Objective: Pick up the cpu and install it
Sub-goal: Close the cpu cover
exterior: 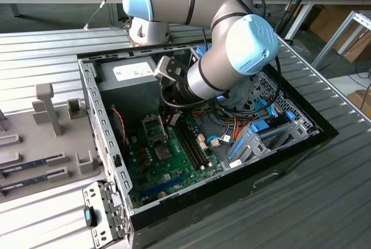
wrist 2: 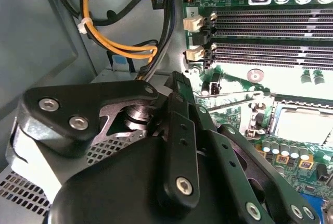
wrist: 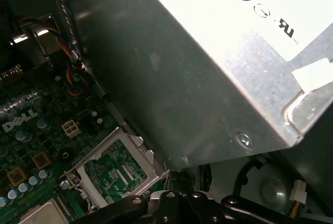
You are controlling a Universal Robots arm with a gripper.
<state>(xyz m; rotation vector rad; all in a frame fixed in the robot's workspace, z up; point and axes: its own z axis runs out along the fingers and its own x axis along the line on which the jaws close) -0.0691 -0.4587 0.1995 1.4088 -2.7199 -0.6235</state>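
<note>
The open computer case holds a green motherboard. My gripper hangs low inside the case, between the grey power-supply box and the cpu socket. Its black body takes up the near part of the second wrist view, and its black links edge the first wrist view. The socket's metal load plate stands flipped open. A pale square lies inside the socket frame; I cannot tell whether it is the cpu. The same pale square appears beside the plate.
Empty memory slots run beside the socket. Orange, yellow and black cables hang close to the gripper. The power-supply box looms beside the socket. A grey tray with memory sticks lies at the exterior view's left.
</note>
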